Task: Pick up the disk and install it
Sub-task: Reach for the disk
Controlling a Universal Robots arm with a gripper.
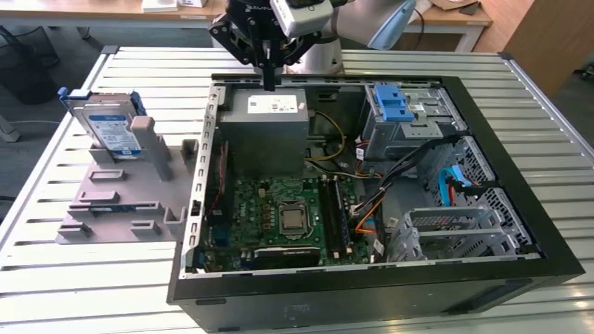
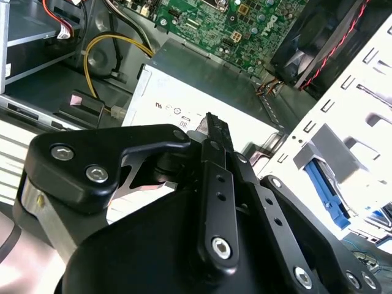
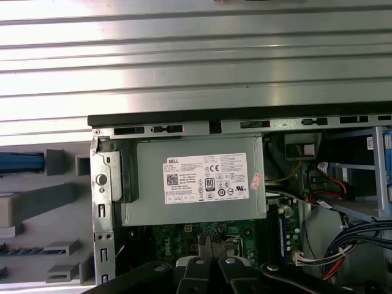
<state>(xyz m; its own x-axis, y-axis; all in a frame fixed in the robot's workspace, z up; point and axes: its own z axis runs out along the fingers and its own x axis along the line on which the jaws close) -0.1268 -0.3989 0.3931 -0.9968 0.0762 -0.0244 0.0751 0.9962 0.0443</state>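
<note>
We find the disk [image 1: 108, 129] standing on edge in a grey holder [image 1: 121, 202]. Its white-and-blue label faces the camera and the blue bracket frames it. It's out on the slatted tabletop [image 1: 55, 278], at the exterior view's left, and nothing is touching it. Just beside the holder lies the open black computer case [image 1: 371, 296], so the disk sits outside the case, close to its side wall.

Inside the case, the part nearest the disk is the grey power supply box [image 1: 264, 132] with its white sticker. The green motherboard [image 1: 269, 202] lies next to the box, towards the near side. Over at the exterior view's right we see the grey drive cage [image 1: 418, 129] with its blue latch on top, and bundles of cables trail below it.

Now the end effector [image 1: 269, 85]: it hangs over the far edge of the power supply box, well apart from the disk. Its black fingers are clenched together with nothing between them. In the first wrist view we look straight down at the box's sticker [image 3: 206, 179], with the end effector [image 3: 207, 244] over the motherboard strip beside it. In the second wrist view the end effector [image 2: 211, 121] points towards that same stickered box. A black fan [image 2: 318, 37] with red and black wires sits beyond it.
</note>
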